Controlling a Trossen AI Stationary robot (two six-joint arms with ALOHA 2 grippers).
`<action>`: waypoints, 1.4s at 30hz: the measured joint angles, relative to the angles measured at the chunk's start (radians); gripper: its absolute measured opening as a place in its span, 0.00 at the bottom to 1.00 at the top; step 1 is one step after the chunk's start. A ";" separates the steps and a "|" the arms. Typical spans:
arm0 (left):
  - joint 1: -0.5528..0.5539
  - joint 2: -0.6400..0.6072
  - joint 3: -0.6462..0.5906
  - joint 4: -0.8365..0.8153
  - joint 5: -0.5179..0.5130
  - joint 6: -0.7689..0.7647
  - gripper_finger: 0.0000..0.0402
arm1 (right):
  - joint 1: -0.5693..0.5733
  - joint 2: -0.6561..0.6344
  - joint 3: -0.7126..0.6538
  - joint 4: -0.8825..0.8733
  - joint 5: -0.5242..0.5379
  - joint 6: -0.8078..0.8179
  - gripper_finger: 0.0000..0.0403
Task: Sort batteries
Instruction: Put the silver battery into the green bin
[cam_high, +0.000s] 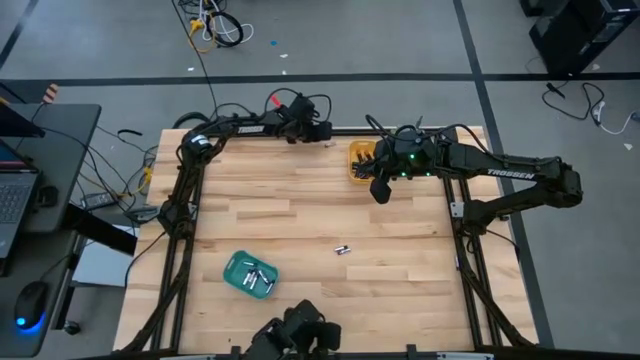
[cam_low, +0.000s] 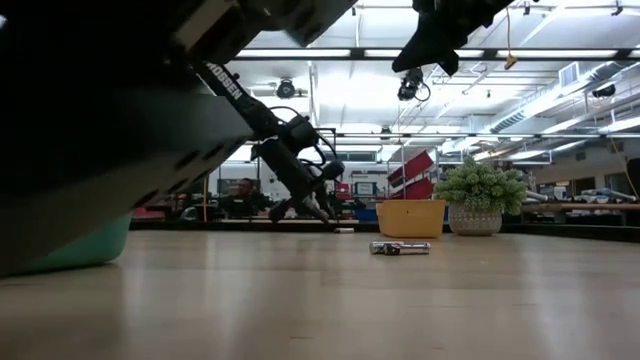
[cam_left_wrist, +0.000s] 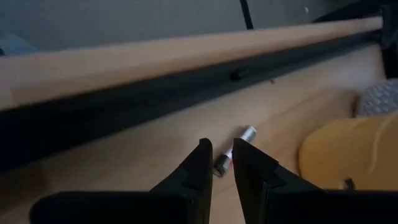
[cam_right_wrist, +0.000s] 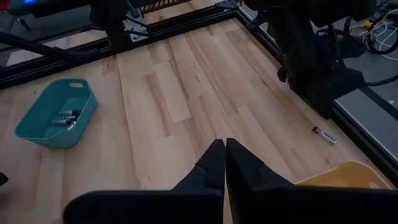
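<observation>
Batteries (cam_high: 342, 250): small dark-and-silver cylinders mid-counter; "TROSSEN" on arm; left hand (cam_left_wrist: 221, 163) slightly parted, right hand (cam_right_wrist: 224, 163) closed, both empty.

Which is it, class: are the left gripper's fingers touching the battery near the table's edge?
Apart: the left wrist view shows bare wood between the left gripper and the battery.

Two trays are set on the bench (cam_high: 300, 210): one tray (cam_high: 250, 274) near the front left, with batteries (cam_right_wrist: 64, 117) lying in it, and another tray (cam_high: 361, 161) at the back, right of centre. A loose pair of batteries (cam_high: 342, 250) is placed between them, toward the middle. One further battery (cam_left_wrist: 235, 149) is found at the back edge, just before the left pincer (cam_left_wrist: 221, 163), left of the back tray. The right pincer (cam_high: 380, 190) is held above the bench just in front of that tray.
</observation>
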 joint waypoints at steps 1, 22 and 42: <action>0.000 0.000 0.000 0.000 0.018 -0.001 0.15 | 0.000 0.000 0.000 0.000 0.000 0.000 0.00; -0.014 0.003 0.000 0.396 -0.006 -0.010 0.15 | 0.000 0.000 0.000 0.000 -0.001 0.012 0.01; 0.002 0.004 -0.001 0.045 0.141 0.081 0.13 | 0.014 0.000 0.000 0.010 -0.001 0.018 0.01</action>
